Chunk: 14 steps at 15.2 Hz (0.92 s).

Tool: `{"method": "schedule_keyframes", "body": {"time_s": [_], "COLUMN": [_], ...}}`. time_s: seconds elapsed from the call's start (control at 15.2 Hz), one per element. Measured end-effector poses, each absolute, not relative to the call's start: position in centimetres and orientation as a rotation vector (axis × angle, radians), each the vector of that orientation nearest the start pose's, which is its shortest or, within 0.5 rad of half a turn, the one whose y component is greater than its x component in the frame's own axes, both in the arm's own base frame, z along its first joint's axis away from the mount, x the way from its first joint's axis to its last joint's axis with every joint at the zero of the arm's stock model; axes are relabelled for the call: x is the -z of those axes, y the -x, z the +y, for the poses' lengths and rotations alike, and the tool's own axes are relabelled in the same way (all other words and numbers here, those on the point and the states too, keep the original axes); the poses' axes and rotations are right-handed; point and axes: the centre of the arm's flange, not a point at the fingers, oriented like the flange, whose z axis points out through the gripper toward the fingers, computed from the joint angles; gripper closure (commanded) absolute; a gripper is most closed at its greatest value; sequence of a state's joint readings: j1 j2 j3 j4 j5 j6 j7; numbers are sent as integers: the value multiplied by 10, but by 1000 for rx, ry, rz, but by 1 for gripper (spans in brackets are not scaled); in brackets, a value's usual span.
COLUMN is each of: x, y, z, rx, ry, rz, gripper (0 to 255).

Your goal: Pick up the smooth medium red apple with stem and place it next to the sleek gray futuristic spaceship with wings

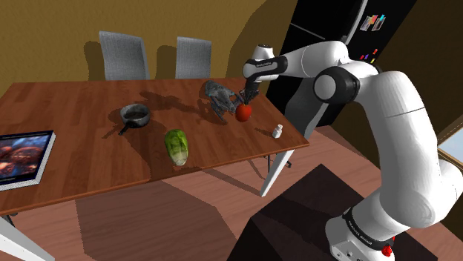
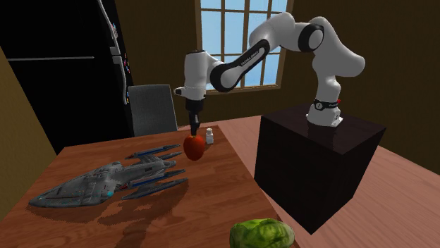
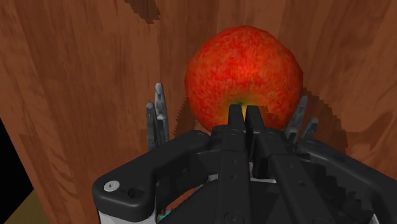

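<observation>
The red apple (image 1: 243, 111) (image 2: 194, 146) (image 3: 245, 70) hangs under my gripper (image 1: 248, 95) (image 2: 193, 131) (image 3: 246, 112), whose fingers are pinched together on its top at the stem. It is over the wooden table (image 1: 81, 111) (image 2: 211, 197), close to the table's right edge in the shoulder view. I cannot tell whether it touches the wood. The grey winged spaceship (image 1: 218, 96) (image 2: 106, 180) lies on the table just beside the apple, its long nacelle tips pointing toward it.
A small white bottle (image 1: 276, 131) (image 2: 209, 135) stands near the table corner by the apple. A green lettuce (image 1: 176, 145) (image 2: 262, 234), a dark pan (image 1: 135, 113) and a picture book (image 1: 22, 157) lie farther off. Grey chairs (image 1: 122, 53) stand behind the table.
</observation>
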<state>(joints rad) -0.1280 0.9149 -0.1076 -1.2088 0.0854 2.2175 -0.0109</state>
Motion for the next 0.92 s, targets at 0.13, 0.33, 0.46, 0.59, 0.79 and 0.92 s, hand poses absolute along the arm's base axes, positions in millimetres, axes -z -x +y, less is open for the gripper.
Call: {"method": "schedule_keyframes", "body": {"time_s": [0.13, 0.33, 0.46, 0.59, 0.79, 0.92], "x": [-224, -209, -197, -186, -176, -174], "y": [-753, -754, -753, -754, -754, -754], "z": [-154, -154, -153, -153, -153, -153], "rx": [153, 153, 153, 153, 152, 153], "ry": [3142, 3142, 3142, 3142, 3142, 3142], "rz": [358, 358, 358, 358, 358, 358], "gripper": [255, 255, 255, 255, 255, 255]}}
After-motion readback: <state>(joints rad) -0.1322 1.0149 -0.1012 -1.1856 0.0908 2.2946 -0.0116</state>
